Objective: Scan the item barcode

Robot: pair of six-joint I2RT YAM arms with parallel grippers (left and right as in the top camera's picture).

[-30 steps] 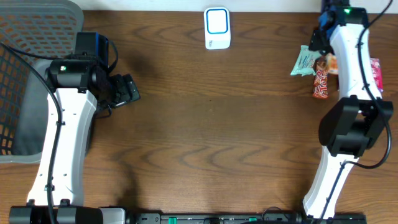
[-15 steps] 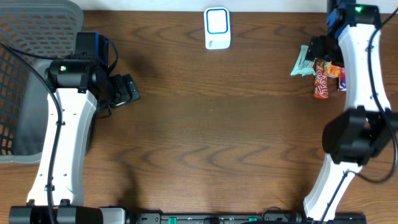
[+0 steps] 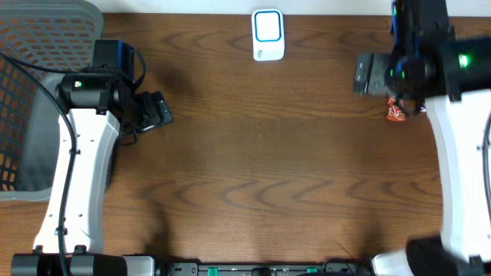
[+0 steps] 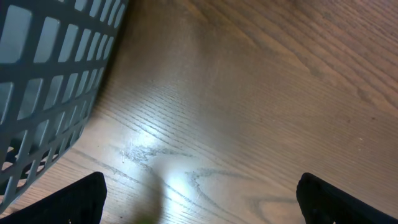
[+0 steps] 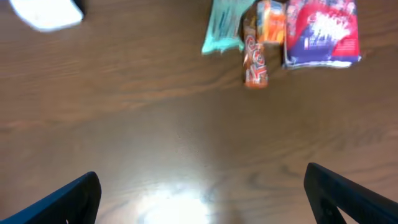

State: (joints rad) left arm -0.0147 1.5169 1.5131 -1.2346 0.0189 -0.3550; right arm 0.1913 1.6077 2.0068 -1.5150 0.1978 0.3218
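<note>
Several snack packets lie at the table's right rear. The right wrist view shows a teal packet [image 5: 222, 28], an orange-red bar [image 5: 254, 61] and a red and purple packet [image 5: 323, 31]. From overhead only the bar's end [image 3: 395, 112] shows under the right arm. A white scanner with a blue frame [image 3: 268, 34] sits at the rear middle; its edge [image 5: 46, 12] is in the right wrist view. My right gripper [image 3: 370, 73] [image 5: 202, 205] hovers open beside the snacks, holding nothing. My left gripper [image 3: 157, 111] [image 4: 202, 205] hangs open and empty over bare wood.
A grey mesh basket [image 3: 31, 92] fills the left rear corner, its wall [image 4: 50, 81] close beside my left gripper. The table is dark brown wood [image 3: 261, 169].
The right arm has turned in over the snacks, so that its wrist covers most of them. The left arm has not moved.
</note>
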